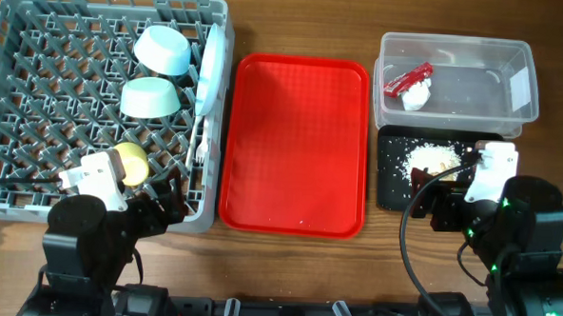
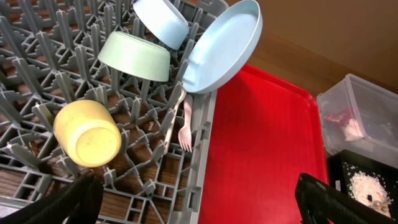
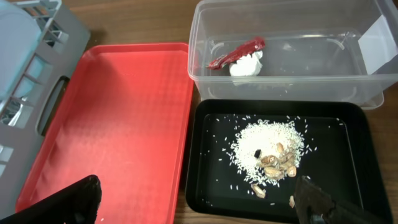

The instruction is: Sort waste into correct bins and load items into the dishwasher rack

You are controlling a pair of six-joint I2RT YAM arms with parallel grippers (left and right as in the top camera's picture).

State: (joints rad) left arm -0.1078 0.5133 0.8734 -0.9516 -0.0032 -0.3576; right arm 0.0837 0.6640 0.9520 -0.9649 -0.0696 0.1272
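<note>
Overhead: rack (image 1: 37,90) w/ plate (image 1: 210,64) sat left of red tray (image 1: 296,144); tub (image 1: 484,91), black tray (image 1: 392,187) right of it. L wrist: left gripper (image 2: 199,211) jaws apart, empty; fork (image 2: 186,127) lay left of red tray, tines toward jaws. R wrist: right gripper (image 3: 196,211) jaws apart, empty; crumbs (image 3: 273,158) lay right of red tray, ahead.

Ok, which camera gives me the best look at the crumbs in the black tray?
Right wrist: the crumbs lie whole and unobstructed in the black tray. Overhead shows them small, with the right arm over the tray's lower right part. Left wrist catches only a bit at the frame's corner.
</note>
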